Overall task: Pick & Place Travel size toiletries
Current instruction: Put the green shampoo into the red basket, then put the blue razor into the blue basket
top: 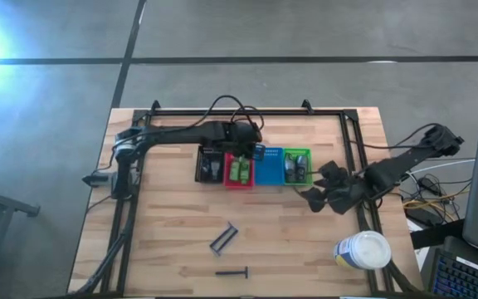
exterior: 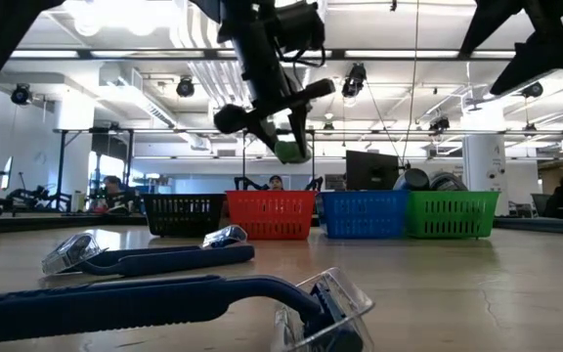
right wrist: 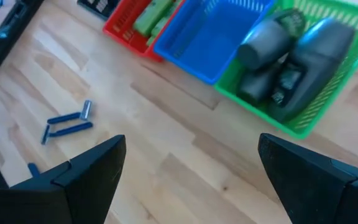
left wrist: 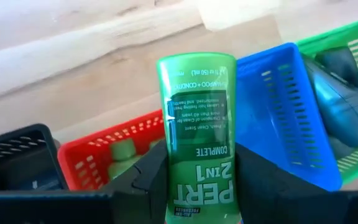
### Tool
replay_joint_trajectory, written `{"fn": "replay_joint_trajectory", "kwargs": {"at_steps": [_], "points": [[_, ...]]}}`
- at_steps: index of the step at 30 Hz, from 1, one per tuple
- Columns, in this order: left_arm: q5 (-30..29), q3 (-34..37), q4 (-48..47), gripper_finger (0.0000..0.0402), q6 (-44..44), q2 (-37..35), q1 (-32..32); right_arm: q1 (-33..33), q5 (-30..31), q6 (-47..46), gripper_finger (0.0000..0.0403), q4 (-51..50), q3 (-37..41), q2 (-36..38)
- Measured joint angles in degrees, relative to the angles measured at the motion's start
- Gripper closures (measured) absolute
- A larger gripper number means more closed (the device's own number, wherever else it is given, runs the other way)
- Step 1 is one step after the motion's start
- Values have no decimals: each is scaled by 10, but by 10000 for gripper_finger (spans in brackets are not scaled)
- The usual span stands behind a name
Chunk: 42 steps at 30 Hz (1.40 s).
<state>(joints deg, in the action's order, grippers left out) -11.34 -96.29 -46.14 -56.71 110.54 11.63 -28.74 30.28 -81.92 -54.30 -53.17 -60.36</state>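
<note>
My left gripper is shut on a bright green Pert 2in1 bottle and hovers over the red basket. That basket holds more green bottles. Dark grey bottles lie in the green basket. Blue-handled razors lie on the table nearer the front, with another razor close to the near edge. My right gripper is open and holds nothing. It hangs over bare wood just right of the green basket's near corner. My left gripper pinches the green bottle between its two fingers at the bottle's near end. The rest of the bottle sticks out past the fingertips. In the low view the bottle hangs below the slanting fingers, lifted clear above the red basket.
A black basket, the red, a blue basket and the green stand in a row at mid-table. A big white tub stands at the near right corner. A dark frame rail edges the table. Bare wood lies in front of the baskets.
</note>
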Motion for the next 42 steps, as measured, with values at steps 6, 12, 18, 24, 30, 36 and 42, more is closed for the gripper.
{"fn": "replay_joint_trajectory", "kwargs": {"at_steps": [6, 12, 18, 24, 30, 36, 42], "points": [[17, 12, -9, 257, -2, 7, 2, 28, 12, 8, 39, -30, 2, 30], [27, 73, 24, 257, -54, 7, -24, 60, 19, 7, 39, -27, 10, 32], [27, 134, 110, 257, -97, 7, -28, 74, 18, 6, 39, -6, 29, 27], [2, 151, 118, 226, -109, 7, -29, 74, 2, -15, 39, 16, 47, 22], [21, 146, 104, 159, -88, 0, -41, 74, -21, 1, 39, 31, 50, 22], [46, 135, 67, 124, 5, -45, -82, 74, -23, 24, 39, 38, 50, 22], [139, 141, 17, 124, 136, -82, -143, 74, -23, 54, 39, 39, 50, 22]]}}
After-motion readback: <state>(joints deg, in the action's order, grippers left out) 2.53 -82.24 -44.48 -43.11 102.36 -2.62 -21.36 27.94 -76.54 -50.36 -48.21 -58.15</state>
